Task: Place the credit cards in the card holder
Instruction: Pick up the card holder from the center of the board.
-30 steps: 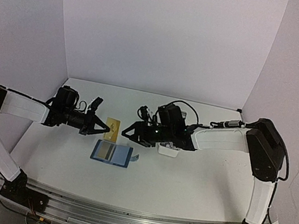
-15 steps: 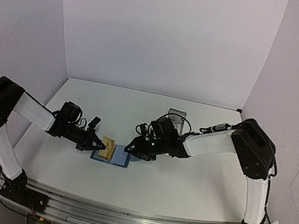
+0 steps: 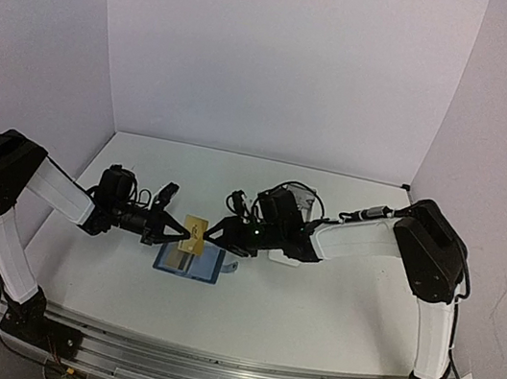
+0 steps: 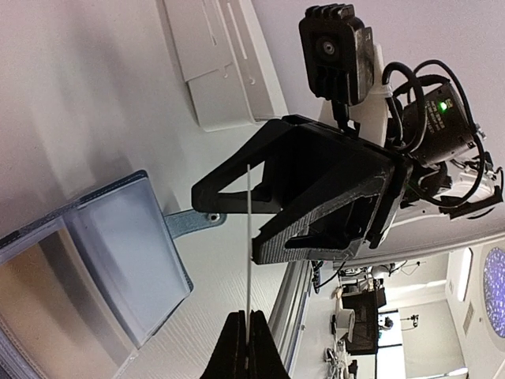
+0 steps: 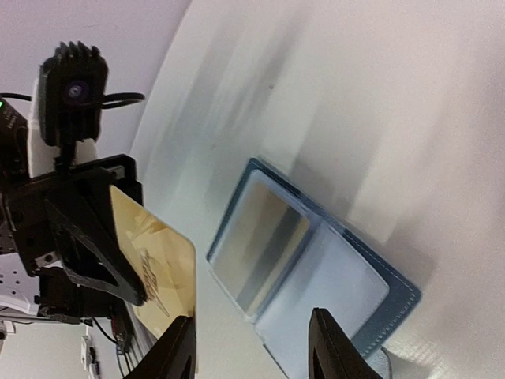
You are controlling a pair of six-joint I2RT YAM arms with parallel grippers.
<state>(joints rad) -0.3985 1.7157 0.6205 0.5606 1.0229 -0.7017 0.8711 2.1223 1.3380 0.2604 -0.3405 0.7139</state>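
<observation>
The left hand (image 3: 179,227) was pinched tight on one end of the gold card (image 3: 194,227), holding it up off the worktop (image 3: 312,306); through its own camera the card showed edge-on as a thin pale line rising from its fingertips (image 4: 246,351). Facing it across the card, the right hand (image 3: 217,230) stood with its fingers (image 5: 180,347) parted about halfway and nothing between them; the card's free end lay just beside one of those fingers, though I could not tell whether they touched. Directly beneath both hands the blue card holder (image 3: 191,260) lay folded open and flat on the worktop, its paler inside facing up; its snap tab (image 3: 231,266) stuck out from the edge on the right hand's side. Beyond the right hand, partly hidden behind that arm, sat a long white tray (image 4: 221,79); it was well apart from the holder.
</observation>
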